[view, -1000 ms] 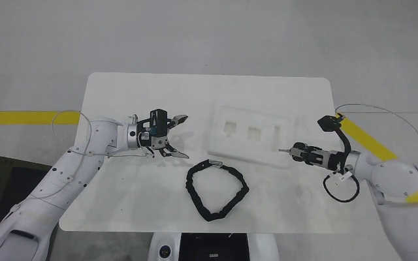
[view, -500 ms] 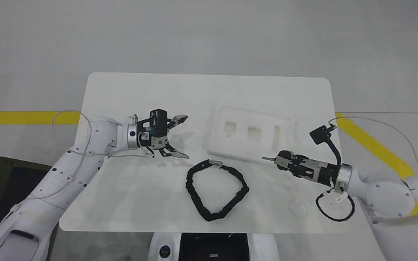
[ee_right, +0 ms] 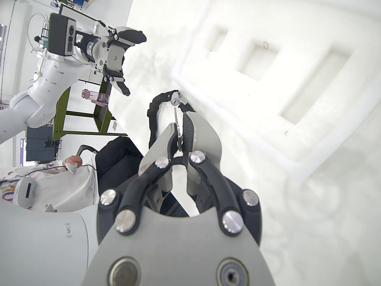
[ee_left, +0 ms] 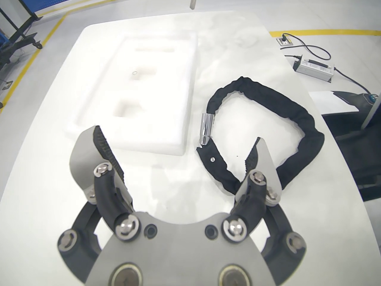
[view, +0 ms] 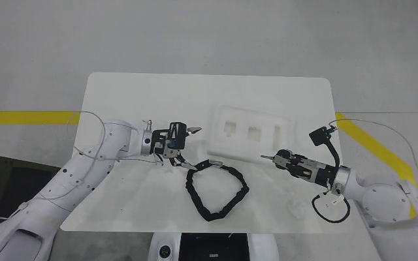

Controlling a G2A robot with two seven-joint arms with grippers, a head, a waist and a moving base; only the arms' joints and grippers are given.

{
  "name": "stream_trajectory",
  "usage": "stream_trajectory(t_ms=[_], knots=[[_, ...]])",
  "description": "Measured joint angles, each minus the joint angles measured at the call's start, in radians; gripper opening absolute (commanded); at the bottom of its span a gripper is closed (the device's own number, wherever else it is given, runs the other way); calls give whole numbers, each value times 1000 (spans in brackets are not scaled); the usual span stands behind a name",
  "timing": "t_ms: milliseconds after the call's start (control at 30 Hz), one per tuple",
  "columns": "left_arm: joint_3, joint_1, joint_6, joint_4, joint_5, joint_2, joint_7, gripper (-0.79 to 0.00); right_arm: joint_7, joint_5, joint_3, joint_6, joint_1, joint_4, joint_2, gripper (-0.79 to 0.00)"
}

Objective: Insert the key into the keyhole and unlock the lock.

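Note:
A black fabric-covered chain lock point(view: 225, 196) lies looped near the table's front edge. Its silver cylinder point(view: 213, 164) rests beside the foam tray. My left gripper point(view: 191, 149) hovers open just left of that cylinder. In the left wrist view the cylinder point(ee_left: 207, 127) and chain point(ee_left: 297, 120) lie just beyond the open left gripper point(ee_left: 178, 141). My right gripper point(view: 279, 160) is shut on the key point(view: 266, 158), right of the lock. In the right wrist view the key's blade point(ee_right: 176, 117) juts from the right gripper point(ee_right: 180, 126) toward the cylinder's keyhole end point(ee_right: 175, 101), a short gap away.
A white foam tray point(view: 251, 150) with three rectangular recesses lies behind the lock, between the two arms. The white table point(view: 130, 98) has bare room at the back and on the left. Its front edge is close in front of the chain loop.
My left gripper has moved right, up to the lock's cylinder, still open. My right gripper carried the key left and nearer the lock, then nearly held still.

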Motion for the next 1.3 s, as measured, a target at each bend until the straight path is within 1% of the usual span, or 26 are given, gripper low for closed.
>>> stream_trajectory(t_ms=[133, 267, 467, 567, 667, 733, 767, 900, 1167, 1300], knots=[[78, -28, 0, -12, -2, -9, -13, 0, 0, 0, 0, 0, 0, 0, 0, -785], [135, -44, 0, -19, 2, -11, 8, 0, 0, 0, 0, 0, 0, 0, 0, -785], [194, -55, 0, -37, 34, 3, 70, 0, 0, 0, 0, 0, 0, 0, 0, -785], [219, -67, 0, -27, 40, 8, 76, -12, 0, 0, 0, 0, 0, 0, 0, -785], [235, -81, 0, -13, 39, 6, 79, 0, 0, 0, 0, 0, 0, 0, 0, -785], [251, -92, 0, -3, 44, 2, 76, -6, 0, 0, 0, 0, 0, 0, 0, -785], [259, -98, 0, 3, 48, -1, 74, -28, 0, 0, 0, 0, 0, 0, 0, -785], [298, -123, 0, 27, 59, -14, 71, -52, 0, 0, 0, 0, 0, 0, 0, -785], [348, -164, 0, 75, 70, -47, 77, -157, 0, 0, 0, 0, 0, 0, 0, -785], [358, -182, 0, 105, 72, -66, 74, -169, 0, 0, 0, 0, 0, 0, 0, -785]])
